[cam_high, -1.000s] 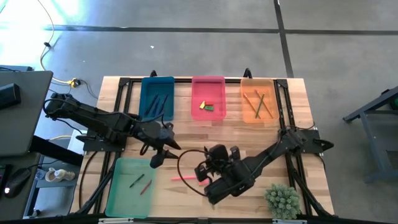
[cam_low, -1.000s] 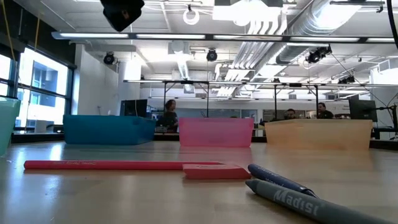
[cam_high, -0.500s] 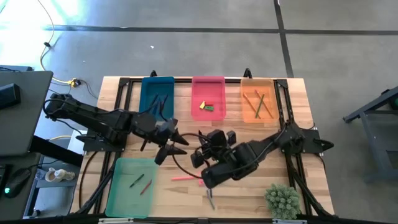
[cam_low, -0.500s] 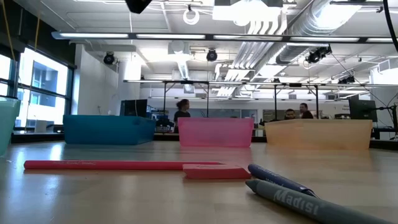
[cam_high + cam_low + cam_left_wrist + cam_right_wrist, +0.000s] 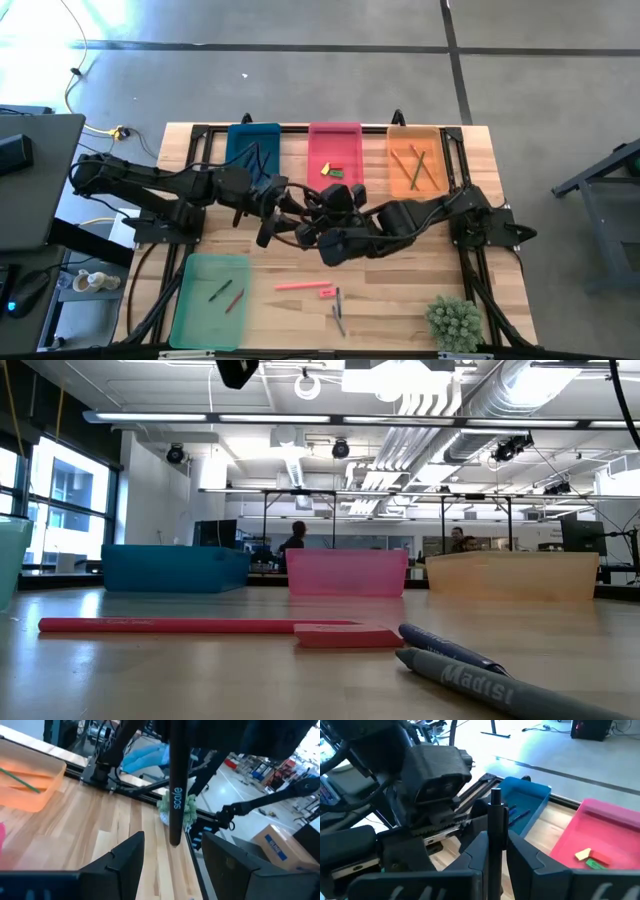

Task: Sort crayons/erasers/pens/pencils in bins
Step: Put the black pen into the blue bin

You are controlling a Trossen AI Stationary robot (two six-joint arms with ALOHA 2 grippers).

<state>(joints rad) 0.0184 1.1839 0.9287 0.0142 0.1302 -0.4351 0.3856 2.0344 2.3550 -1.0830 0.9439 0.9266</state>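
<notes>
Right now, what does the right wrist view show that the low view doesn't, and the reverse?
Only the right wrist view: the right gripper shut on a black pen, the left gripper facing it, and erasers inside the pink bin. Only the low view: a red-pink pencil, pink eraser and two crayons lying on the table. Both: the blue bin and pink bin.

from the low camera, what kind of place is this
Probably an open robotics lab or workshop: exposed ceiling ducts, rows of desks with monitors and people behind the wooden table.
</notes>
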